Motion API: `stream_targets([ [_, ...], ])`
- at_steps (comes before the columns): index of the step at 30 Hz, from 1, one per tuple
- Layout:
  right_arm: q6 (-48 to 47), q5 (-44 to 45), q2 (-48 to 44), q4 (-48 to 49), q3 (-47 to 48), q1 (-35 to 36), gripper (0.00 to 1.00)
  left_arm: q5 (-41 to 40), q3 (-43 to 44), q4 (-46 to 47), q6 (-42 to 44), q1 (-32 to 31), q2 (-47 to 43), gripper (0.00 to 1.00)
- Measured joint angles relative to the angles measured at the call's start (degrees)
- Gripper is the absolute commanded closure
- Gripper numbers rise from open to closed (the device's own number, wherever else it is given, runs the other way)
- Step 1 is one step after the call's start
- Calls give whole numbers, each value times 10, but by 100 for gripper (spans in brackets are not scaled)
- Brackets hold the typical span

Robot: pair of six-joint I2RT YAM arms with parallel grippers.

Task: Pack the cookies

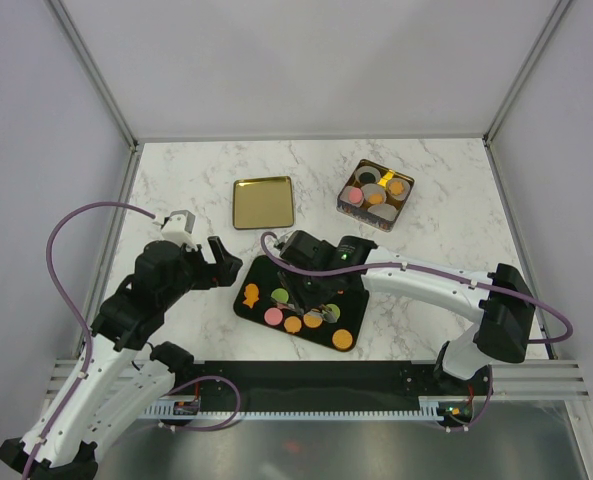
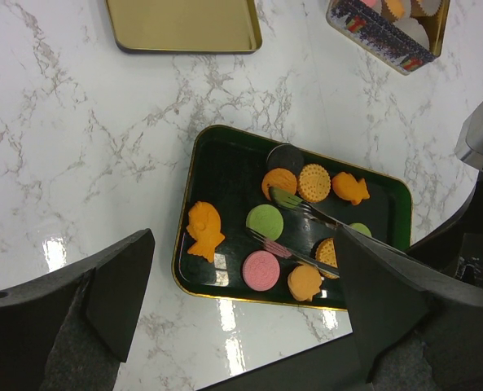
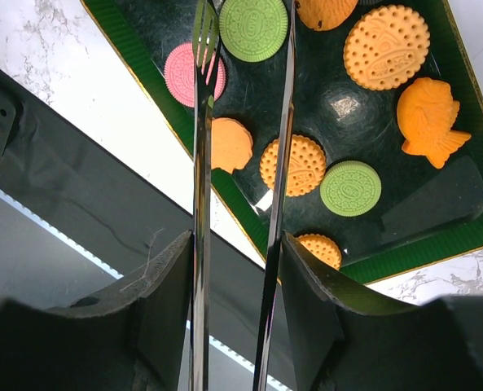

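R gripper (image 3: 237, 244) clamps tongs (image 3: 200, 147); tong arms apart, straddling green cookie (image 3: 253, 28) on black tray (image 2: 225, 179). L gripper (image 2: 243, 244) spread wide beside tray. Gold lid (image 1: 263, 202) and tin (image 1: 376, 195) beyond.

top: overhead, wide; left wrist: downward, nearer; right wrist: closest; shared: tray (image 2: 225, 179)

A robotics lab test cell is indicated. A marble-patterned table (image 1: 196, 170) is enclosed by plain pale panels (image 1: 306, 60) held in aluminium posts (image 1: 96, 75). A left arm (image 1: 126, 310) and a right arm (image 1: 426, 285) are bolted to a metal rail (image 1: 561, 375) at the near edge, and purple cables (image 1: 101, 206) are looped openly between their joints.
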Motion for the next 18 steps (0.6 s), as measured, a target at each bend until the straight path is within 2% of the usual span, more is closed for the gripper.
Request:
stream_targets([
  [18, -3, -23, 0, -4, 1, -12, 57, 0, 0, 0, 0, 0, -2, 0],
])
